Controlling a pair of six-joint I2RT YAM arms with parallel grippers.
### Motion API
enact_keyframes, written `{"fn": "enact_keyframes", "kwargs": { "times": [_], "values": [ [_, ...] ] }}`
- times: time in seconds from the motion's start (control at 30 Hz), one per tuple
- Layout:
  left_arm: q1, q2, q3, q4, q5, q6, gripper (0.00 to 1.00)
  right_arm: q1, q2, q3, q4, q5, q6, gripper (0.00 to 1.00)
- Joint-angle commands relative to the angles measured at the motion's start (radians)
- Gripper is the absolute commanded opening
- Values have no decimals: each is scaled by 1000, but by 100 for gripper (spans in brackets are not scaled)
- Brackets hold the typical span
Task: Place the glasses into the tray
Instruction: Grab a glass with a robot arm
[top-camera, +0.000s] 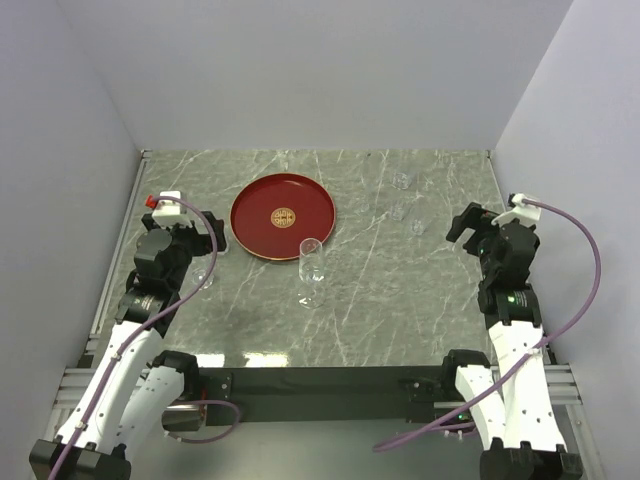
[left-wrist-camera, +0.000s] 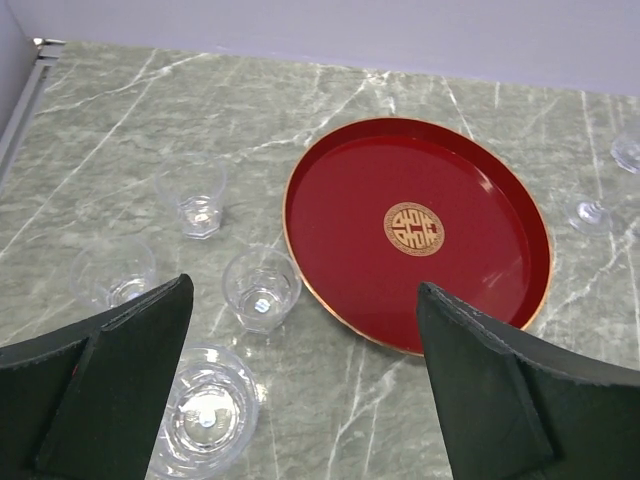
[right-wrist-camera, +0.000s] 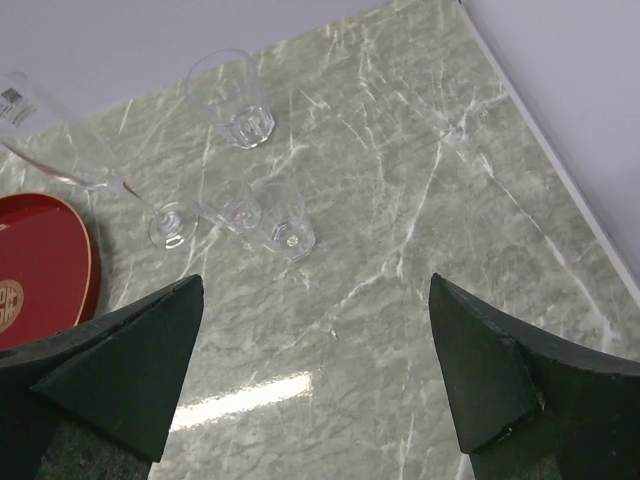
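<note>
Marble table (top-camera: 400, 300), bearing the red tray (top-camera: 258, 200) left of centre toward the back (gold emblem at its middle). My left pincer (left-wrist-camera: 305, 290) and right pincer (right-wrist-camera: 315, 285) both stood spread wide over the table and held nothing. Outside the tray stood a tall stemmed glass (top-camera: 311, 270) just in front of it, short tumblers (left-wrist-camera: 261, 288) to its left, and small glasses (right-wrist-camera: 285, 225) close together to its right.

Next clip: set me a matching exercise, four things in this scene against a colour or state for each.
Things:
1. tray
2. tall stemmed glass
3. left gripper
4. table

Descriptions:
A. grey-green marble
B. open, holding nothing
C. dark red with a gold emblem
D. clear, upright just outside the tray

Pairs: 1-C, 2-D, 3-B, 4-A
</note>
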Motion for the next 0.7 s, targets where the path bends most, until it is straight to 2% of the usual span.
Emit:
{"fn": "enact_keyframes", "kwargs": {
  "times": [0.0, 0.03, 0.1, 0.13, 0.17, 0.23, 0.43, 0.67],
  "values": [
    [-2, -12, 43, 50, 57, 9, 99, -9, -50, 33, 17, -3, -2, 100],
    [-2, -13, 43, 49, 74, 4, 99, -7, -67, 24, 34, -34, -53, 100],
    [-2, -13, 43, 61, 98, -13, 99, -9, -103, 2, 42, -202, -126, 100],
    [-2, -7, 46, 61, 115, -22, 99, -7, -101, 5, 8, -303, -254, 100],
    [-2, -1, 58, 31, 146, -43, 99, -9, -98, 13, -22, -492, -331, 100],
    [-2, 31, 108, -17, 183, -72, 99, -6, -91, 33, -110, -646, -520, 100],
    [-2, 65, 224, -193, 310, -200, 99, -9, -94, 19, -174, -738, -627, 100],
    [-2, 20, 260, -345, 480, -368, 100, -9, -74, -32, -185, -832, -670, 100]
  ]
}}
